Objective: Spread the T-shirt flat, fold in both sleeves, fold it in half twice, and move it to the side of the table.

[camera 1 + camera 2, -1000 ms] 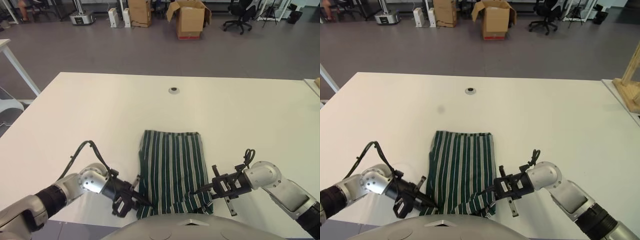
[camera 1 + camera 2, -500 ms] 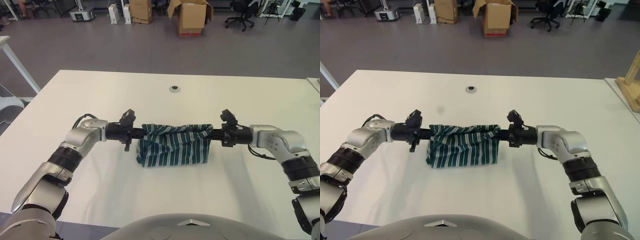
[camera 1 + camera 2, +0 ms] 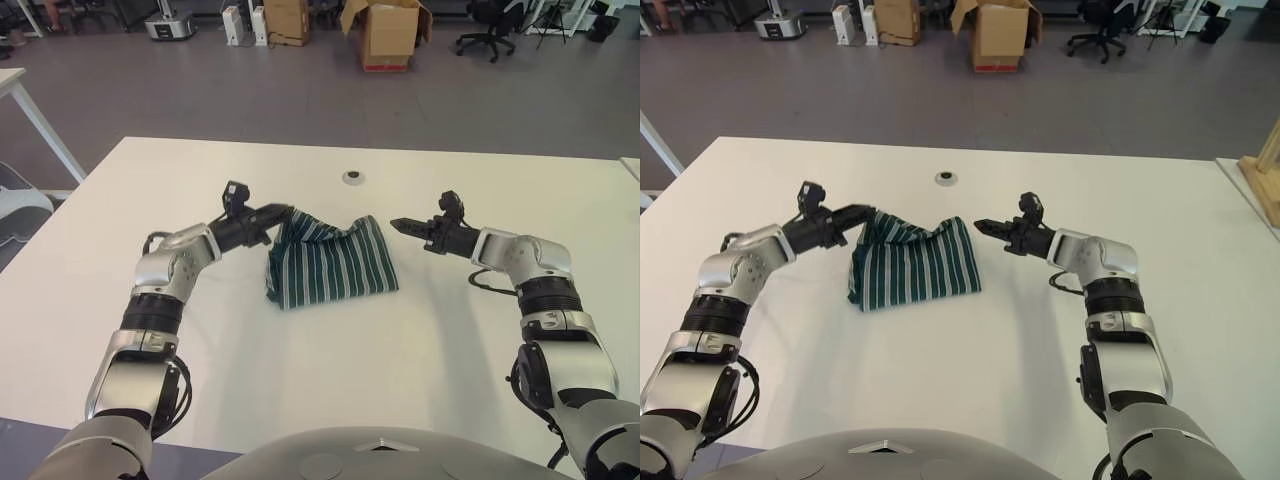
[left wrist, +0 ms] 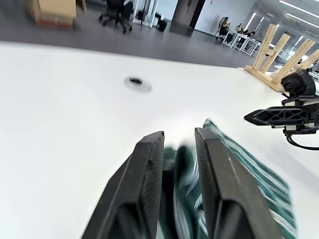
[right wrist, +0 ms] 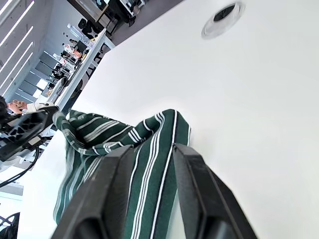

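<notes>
My right pincer (image 3: pixel 398 224) had let go, open beside the T-shirt (image 3: pixel 335 265); my left pincer (image 3: pixel 280 212) pinched its corner to lay the fold.

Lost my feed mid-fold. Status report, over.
Left gripper shut on T-shirt corner, held off the table. Right gripper open, apart from it. T-shirt folded, mid-table. Grommet beyond, not touching.
</notes>
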Available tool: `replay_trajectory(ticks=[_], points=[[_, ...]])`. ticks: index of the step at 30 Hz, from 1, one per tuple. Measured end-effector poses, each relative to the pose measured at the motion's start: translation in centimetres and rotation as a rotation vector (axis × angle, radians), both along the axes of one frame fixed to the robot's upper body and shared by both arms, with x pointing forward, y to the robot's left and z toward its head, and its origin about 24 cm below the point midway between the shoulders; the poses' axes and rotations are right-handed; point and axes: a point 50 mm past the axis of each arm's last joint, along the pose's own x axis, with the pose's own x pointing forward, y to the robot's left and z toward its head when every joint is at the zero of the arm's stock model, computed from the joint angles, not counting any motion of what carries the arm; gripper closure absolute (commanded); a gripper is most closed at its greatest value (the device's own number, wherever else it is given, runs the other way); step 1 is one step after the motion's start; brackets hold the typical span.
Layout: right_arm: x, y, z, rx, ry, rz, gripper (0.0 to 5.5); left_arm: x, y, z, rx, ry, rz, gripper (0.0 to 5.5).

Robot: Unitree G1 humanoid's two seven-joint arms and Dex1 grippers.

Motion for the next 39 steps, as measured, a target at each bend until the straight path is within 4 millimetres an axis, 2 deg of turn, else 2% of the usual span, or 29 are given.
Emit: replay_trajectory(ticks=[1, 3, 4, 5, 7, 9, 11, 12, 14, 16, 18, 19, 20, 22, 24, 26, 28, 29, 30, 31, 32, 34, 36, 39], points=[[0.0, -0.3, 0.1, 0.005, -0.005, -0.021, 4.02, 0.0, -1.5, 0.5, 0.054, -0.077, -0.079, 4.4], [0.1, -0.7, 0.3, 0.01, -0.013, -0.048, 4.02, -0.2, -3.8, -0.3, 0.188, -0.154, -0.231, 4.4], [0.1, -0.8, 0.5, 0.011, -0.019, -0.054, 4.02, -0.4, -4.4, -1.4, 0.261, -0.159, -0.304, 4.4], [0.1, -0.8, 0.6, 0.014, -0.024, -0.057, 4.02, -0.8, -4.8, -3.7, 0.364, -0.107, -0.4, 4.4], [0.2, -0.9, 0.8, 0.015, -0.035, -0.06, 4.02, -1.6, -4.3, -7.3, 0.464, -0.007, -0.47, 4.4], [0.2, -0.7, 0.9, 0.019, -0.043, -0.057, 4.02, -0.6, -4.1, -7.7, 0.469, -0.008, -0.427, 4.4], [0.1, -0.8, 0.8, 0.019, -0.041, -0.06, 4.02, 0.6, -2.4, -8.0, 0.474, 0.012, -0.254, 4.4], [0.1, -0.9, 0.8, 0.021, -0.04, -0.064, 4.02, 1.2, -0.7, -8.1, 0.481, 0.02, -0.116, 4.4], [0.1, -1.1, 0.9, 0.027, -0.047, -0.079, 4.02, 1.3, 4.6, -8.5, 0.529, 0.055, 0.174, 4.4], [-0.2, -2.1, 0.6, 0.035, -0.051, -0.138, 4.02, -0.9, 13.6, -8.2, 0.647, 0.097, 0.559, 4.4], [-0.8, -2.9, -0.1, 0.031, -0.049, -0.202, 4.02, -3.8, 18.6, -8.5, 0.721, 0.124, 0.796, 4.4], [-1.0, -2.7, -0.7, 0.044, -0.041, -0.227, 4.02, -5.0, 19.7, -8.8, 0.725, 0.108, 0.888, 4.4], [-1.0, -2.2, -0.8, 0.055, -0.044, -0.233, 4.02, -5.3, 19.7, -9.2, 0.702, 0.093, 0.919, 4.4], [-0.9, -2.2, -0.2, 0.072, -0.094, -0.269, 4.02, -4.7, 18.8, -8.8, 0.633, 0.019, 0.943, 4.4], [-0.8, -2.1, 0.6, 0.096, -0.175, -0.355, 4.02, -2.6, 16.0, -7.5, 0.456, -0.127, 0.934, 4.4], [-0.7, -1.2, 1.4, 0.108, -0.248, -0.399, 4.02, 0.4, 11.8, -3.3, 0.204, -0.34, 0.892, 4.4], [-1.1, -0.8, 1.5, 0.085, -0.312, -0.464, 4.02, 1.7, 6.7, -0.3, -0.053, -0.423, 0.807, 4.4], [-1.2, -0.5, 1.3, 0.058, -0.348, -0.547, 4.02, 1.4, 3.2, -0.1, -0.215, -0.375, 0.749, 4.4], [-1.2, 0.1, 1.1, 0.013, -0.384, -0.62, 4.02, 0.5, 0.2, -1.2, -0.33, -0.28, 0.718, 4.4], [-1.1, 0.9, 1.2, -0.02, -0.428, -0.668, 4.02, -0.9, -2.0, -3.8, -0.392, -0.132, 0.728, 4.4], [-1.1, 1.3, 1.3, -0.046, -0.461, -0.689, 4.02, -1.9, -2.8, -5.6, -0.393, -0.03, 0.748, 4.4], [-1.6, 1.5, 0.5, -0.106, -0.478, -0.733, 4.02, -3.1, -2.3, -6.9, -0.373, 0.038, 0.798, 4.4], [-1.7, 2.0, -0.5, -0.121, -0.451, -0.756, 4.02, -3.1, -2.2, -5.9, -0.393, 0.021, 0.776, 4.4], [-1.8, 2.0, -0.5, -0.119, -0.463, -0.772, 4.02, -3.1, -2.6, -5.4, -0.405, 0.026, 0.759, 4.4]])
